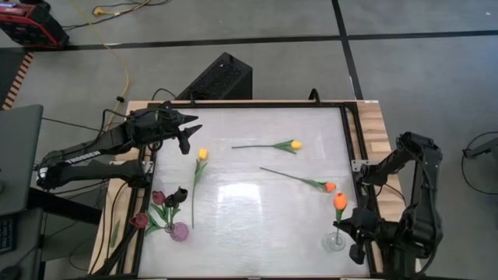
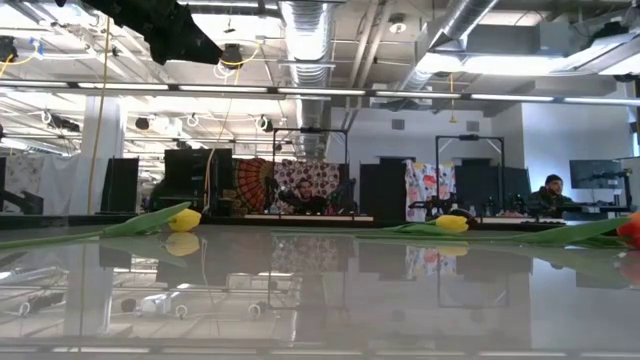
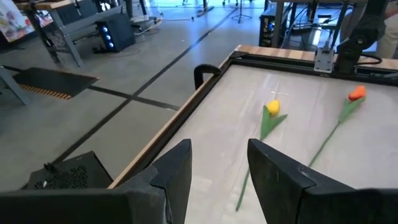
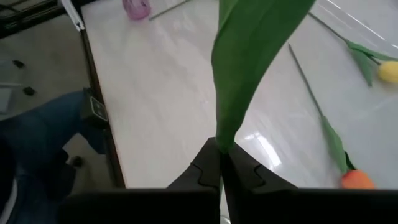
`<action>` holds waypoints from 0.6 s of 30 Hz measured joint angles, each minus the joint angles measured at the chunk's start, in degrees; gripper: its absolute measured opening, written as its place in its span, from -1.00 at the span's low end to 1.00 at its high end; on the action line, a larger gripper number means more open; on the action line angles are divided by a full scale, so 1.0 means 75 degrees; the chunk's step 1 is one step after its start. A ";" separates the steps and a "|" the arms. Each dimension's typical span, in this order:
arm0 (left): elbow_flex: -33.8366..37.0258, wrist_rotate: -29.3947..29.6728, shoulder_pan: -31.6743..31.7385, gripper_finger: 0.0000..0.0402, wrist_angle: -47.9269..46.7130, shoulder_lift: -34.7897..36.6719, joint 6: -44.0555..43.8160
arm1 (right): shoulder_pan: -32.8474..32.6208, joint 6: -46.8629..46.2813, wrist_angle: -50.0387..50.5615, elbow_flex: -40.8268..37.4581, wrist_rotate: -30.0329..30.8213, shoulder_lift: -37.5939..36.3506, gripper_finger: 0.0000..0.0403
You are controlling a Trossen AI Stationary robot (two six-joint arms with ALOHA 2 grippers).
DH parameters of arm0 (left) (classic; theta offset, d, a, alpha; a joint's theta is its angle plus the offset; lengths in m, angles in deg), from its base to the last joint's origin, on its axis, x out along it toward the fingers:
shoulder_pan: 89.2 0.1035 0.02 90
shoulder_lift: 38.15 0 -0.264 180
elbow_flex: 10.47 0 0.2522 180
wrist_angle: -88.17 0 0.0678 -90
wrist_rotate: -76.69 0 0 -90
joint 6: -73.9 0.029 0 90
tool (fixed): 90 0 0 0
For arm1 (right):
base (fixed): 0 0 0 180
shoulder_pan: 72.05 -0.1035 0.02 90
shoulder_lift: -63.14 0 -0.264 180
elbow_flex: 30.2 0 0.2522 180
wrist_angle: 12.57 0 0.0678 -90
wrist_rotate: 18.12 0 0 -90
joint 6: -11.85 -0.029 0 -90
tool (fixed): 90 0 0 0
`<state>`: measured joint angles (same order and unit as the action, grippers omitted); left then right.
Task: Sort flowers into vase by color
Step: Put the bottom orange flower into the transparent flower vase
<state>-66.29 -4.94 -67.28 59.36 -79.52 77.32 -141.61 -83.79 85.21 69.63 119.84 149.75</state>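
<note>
Orange shows at the head of a tulip [image 1: 340,201] standing in a clear glass vase [image 1: 335,242] at the near right corner of the counter [image 1: 257,210], and the right end effector [image 1: 356,229] sits just beside that vase, its fingers [image 4: 205,171] closed tight on the tulip's green leaf in the right wrist view. Another orange tulip [image 1: 330,187] lies flat on the counter nearby, stem pointing toward the middle. Two yellow tulips lie flat as well: one [image 1: 296,145] toward the far side near the centre, the other [image 1: 202,154] left of centre with its stem running toward the near edge. At the near left corner a pink vase [image 1: 180,231] holds dark maroon tulips [image 1: 159,197], and one more maroon head [image 1: 138,221] sits at the counter's left edge. The left end effector [image 1: 187,128] hangs above the far left corner, fingers [image 3: 177,171] spread apart and holding nothing.
</note>
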 joint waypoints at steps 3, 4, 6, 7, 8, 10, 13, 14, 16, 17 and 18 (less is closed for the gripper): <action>0.0000 -0.0003 -0.0002 -0.27 -0.0003 0.0000 -0.0004 | 0.0002 -0.0046 -0.0012 0.0000 -0.0023 0.0127 -0.84; 0.0000 -0.0005 0.0000 -0.27 -0.0003 0.0000 -0.0006 | 0.0000 -0.0049 -0.0031 0.0000 -0.0094 0.0175 -0.84; 0.0000 -0.0029 0.0000 -0.27 -0.0007 0.0000 -0.0008 | 0.0003 -0.0073 -0.0033 0.0000 -0.0334 0.0273 -0.84; 0.0000 -0.0041 0.0000 -0.27 -0.0030 0.0000 -0.0028 | 0.0003 -0.0123 -0.0036 0.0000 -0.0455 0.0347 -0.84; 0.0000 -0.0059 -0.0003 -0.27 -0.0060 0.0000 -0.0060 | 0.0000 -0.0232 -0.0041 0.0000 -0.0586 0.0423 -0.84; 0.0000 -0.0060 -0.0002 -0.27 -0.0085 0.0000 -0.0099 | 0.0000 -0.0459 -0.0042 0.0000 -0.0814 0.0600 -0.81; 0.0000 -0.0057 0.0000 -0.27 -0.0105 0.0000 -0.0142 | 0.0000 -0.0880 -0.0039 0.0000 -0.1216 0.0831 -0.74; 0.0000 -0.0057 0.0000 -0.27 -0.0117 -0.0001 -0.0152 | 0.0000 -0.1039 -0.0047 -0.0001 -0.1372 0.0877 -0.72; 0.0000 -0.0057 0.0000 -0.27 -0.0111 -0.0003 -0.0169 | 0.0024 -0.1242 -0.0102 -0.0005 -0.1656 0.0906 -0.68; 0.0000 -0.0059 0.0000 -0.27 -0.0101 -0.0003 -0.0228 | 0.0066 -0.1247 -0.0130 0.0004 -0.1727 0.0906 -0.66; 0.0000 -0.0057 0.0000 -0.27 -0.0099 -0.0003 -0.0301 | 0.0109 -0.1253 -0.0196 0.0009 -0.1788 0.0897 -0.64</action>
<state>-66.29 -5.37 -67.28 58.62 -79.54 75.06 -140.80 -93.19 83.74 69.69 106.42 156.48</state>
